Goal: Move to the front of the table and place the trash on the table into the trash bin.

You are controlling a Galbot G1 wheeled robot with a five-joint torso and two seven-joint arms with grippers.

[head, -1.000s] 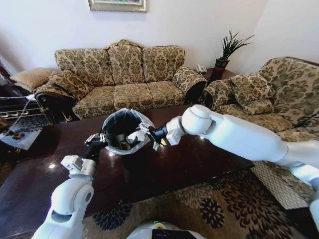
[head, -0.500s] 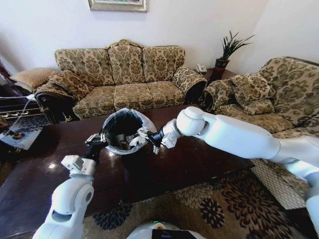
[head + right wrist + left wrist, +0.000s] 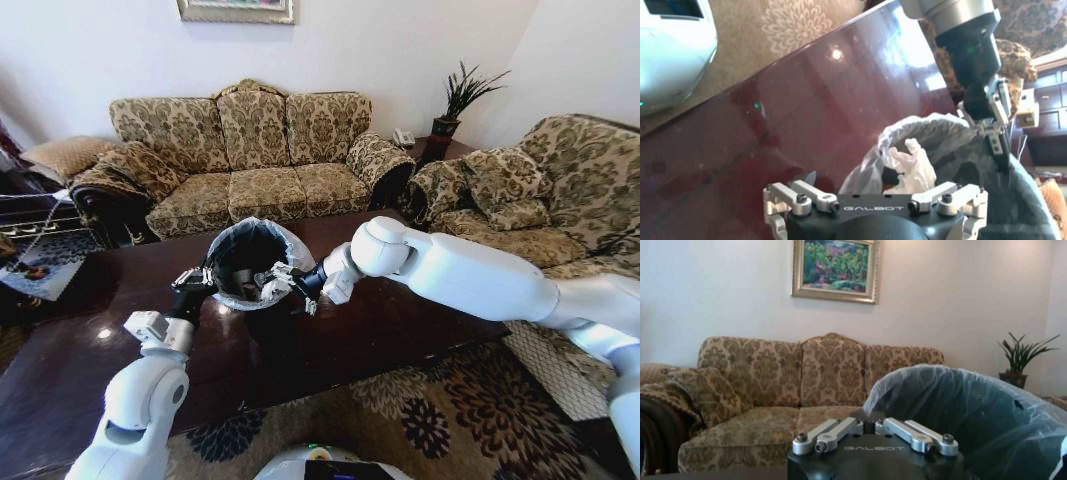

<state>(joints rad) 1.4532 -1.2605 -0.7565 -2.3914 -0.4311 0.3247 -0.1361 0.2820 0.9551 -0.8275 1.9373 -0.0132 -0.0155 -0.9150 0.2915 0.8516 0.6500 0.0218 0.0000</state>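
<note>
My left gripper [image 3: 196,281] is shut on the left rim of the trash bin [image 3: 246,258], a black bin with a white bag liner, and holds it tilted above the dark table [image 3: 400,320]. From the other side, my right gripper [image 3: 283,285] sits at the bin's mouth with its jaws spread. In the right wrist view a crumpled white tissue [image 3: 911,162] lies just beyond them, inside the bag [image 3: 940,131], and the left gripper [image 3: 991,122] clamps the far rim over the table [image 3: 773,115]. The left wrist view looks along the liner [image 3: 973,415].
A patterned sofa [image 3: 250,150] stands behind the table and another sofa [image 3: 540,190] at the right, with a potted plant [image 3: 455,100] in the corner. A patterned rug [image 3: 440,420] lies in front, above my base [image 3: 320,465].
My right gripper has moved slightly left at the bin's mouth. The left arm and the bin have stayed put.
</note>
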